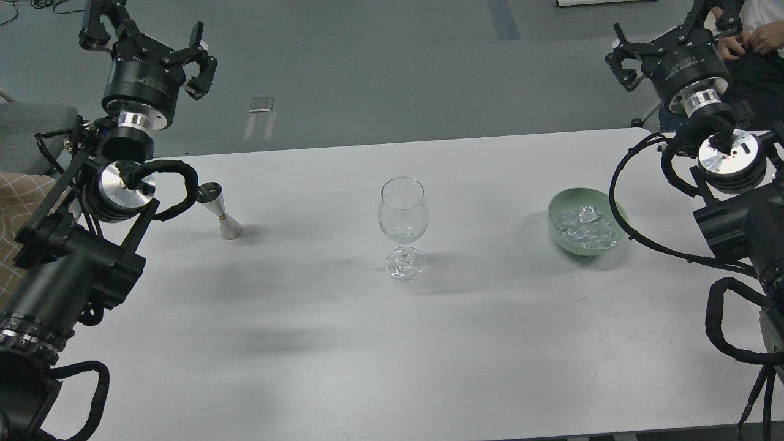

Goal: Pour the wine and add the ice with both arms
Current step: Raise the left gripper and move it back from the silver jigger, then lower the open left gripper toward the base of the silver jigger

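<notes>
The glass [402, 226] is set mid-frame between jigger [222, 212] and ice [586, 228] in its bowl [554, 211], so each wide, empty hand, left [147, 46] and right [664, 43], is given one side.

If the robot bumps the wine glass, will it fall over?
Probably easily. The glass stands on a thin stem with a small foot, its wide bowl up high, so it looks tippy. It appears empty, so likely light. Clear thin glass may break on the table.
</notes>
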Available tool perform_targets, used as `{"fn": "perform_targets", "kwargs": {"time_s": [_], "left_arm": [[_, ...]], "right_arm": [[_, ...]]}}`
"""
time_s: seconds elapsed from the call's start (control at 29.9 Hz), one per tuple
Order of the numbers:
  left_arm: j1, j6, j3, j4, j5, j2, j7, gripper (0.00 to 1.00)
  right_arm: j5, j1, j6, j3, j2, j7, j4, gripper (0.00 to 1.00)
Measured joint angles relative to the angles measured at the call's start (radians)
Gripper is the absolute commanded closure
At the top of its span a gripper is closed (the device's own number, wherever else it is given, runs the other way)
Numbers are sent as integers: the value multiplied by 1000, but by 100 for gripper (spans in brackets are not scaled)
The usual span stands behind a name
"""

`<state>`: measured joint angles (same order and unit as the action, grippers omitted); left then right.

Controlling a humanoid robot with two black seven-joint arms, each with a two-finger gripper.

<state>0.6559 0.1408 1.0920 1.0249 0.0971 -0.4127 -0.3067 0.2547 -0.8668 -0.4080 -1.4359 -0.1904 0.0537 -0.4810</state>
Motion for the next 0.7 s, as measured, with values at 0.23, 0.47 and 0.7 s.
{"fn": "perform_targets", "kwargs": {"time_s": [0.23, 0.47, 0.7], "left_arm": [[-184, -30, 33, 205, -177, -136, 0, 3], [-474, -74, 184, 470, -220, -159, -2, 3], [-701, -78, 220, 588, -220, -102, -2, 3]], "right_arm": [[0, 11, 0, -1, -8, 0, -3, 0], [0, 14, 3, 0, -10, 0, -11, 0], [3, 23, 5, 1, -6, 0, -13, 0]]}}
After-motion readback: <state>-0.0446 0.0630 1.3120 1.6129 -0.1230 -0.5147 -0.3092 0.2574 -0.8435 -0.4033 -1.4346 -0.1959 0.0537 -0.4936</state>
